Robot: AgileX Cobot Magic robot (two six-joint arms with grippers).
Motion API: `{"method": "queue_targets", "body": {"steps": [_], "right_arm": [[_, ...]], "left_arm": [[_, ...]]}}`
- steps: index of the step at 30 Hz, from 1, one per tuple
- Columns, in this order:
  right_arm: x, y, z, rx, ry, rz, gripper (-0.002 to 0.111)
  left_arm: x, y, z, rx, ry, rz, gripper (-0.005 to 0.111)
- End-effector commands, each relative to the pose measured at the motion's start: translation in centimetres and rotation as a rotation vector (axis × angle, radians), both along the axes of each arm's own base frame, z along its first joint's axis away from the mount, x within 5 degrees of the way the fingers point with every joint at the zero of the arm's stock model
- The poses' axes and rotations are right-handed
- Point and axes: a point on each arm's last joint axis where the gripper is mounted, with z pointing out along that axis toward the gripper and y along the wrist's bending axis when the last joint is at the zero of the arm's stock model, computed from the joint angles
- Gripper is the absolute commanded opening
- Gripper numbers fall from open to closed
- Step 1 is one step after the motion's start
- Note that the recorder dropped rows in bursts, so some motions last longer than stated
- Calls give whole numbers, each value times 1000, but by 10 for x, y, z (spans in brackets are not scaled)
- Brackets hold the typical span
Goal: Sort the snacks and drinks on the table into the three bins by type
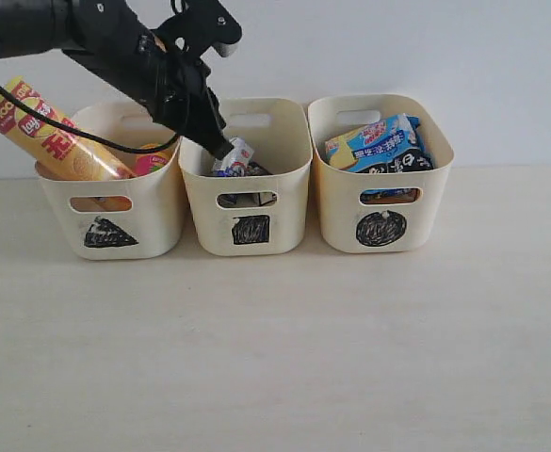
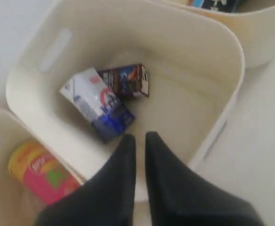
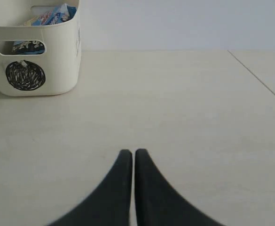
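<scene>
Left claw [image 2: 140, 137], tips clenched together on nothing, poised at the open top of the cream plastic bin marked with a black square [image 2: 224, 52]. On the bin floor beyond the tips lie the blue-and-white drink carton [image 2: 97, 106], nearer the claw, and the dark purple drink carton [image 2: 125, 81], touching it. Right claw [image 3: 133, 153], also clenched and empty, above the bare pale beige worktop [image 3: 184, 108].

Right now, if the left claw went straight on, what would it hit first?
Probably the blue and white carton in the middle bin, though the left gripper might just miss it.
</scene>
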Motion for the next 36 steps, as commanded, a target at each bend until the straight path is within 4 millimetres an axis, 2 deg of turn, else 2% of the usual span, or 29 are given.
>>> {"method": "queue_targets", "body": {"steps": [1,5,13,27,34,36], "right_arm": [[0,0,1,-11,-14,-1,0],[0,0,1,-11,-14,-1,0],[0,0,1,-11,-14,-1,0],[0,0,1,-11,-14,-1,0],[0,0,1,-11,-14,-1,0],[0,0,1,-11,-14,-1,0]], "left_arm": [[-21,27,12,128,188,189,4],[-44,53,21,305,347,353,4],[-83,72,39,214,363,472,4],[-170,109,48,135,299,459,4],[-222,118,59,-143,194,396,4],[-239,126,61,-119,191,377,4]]}}
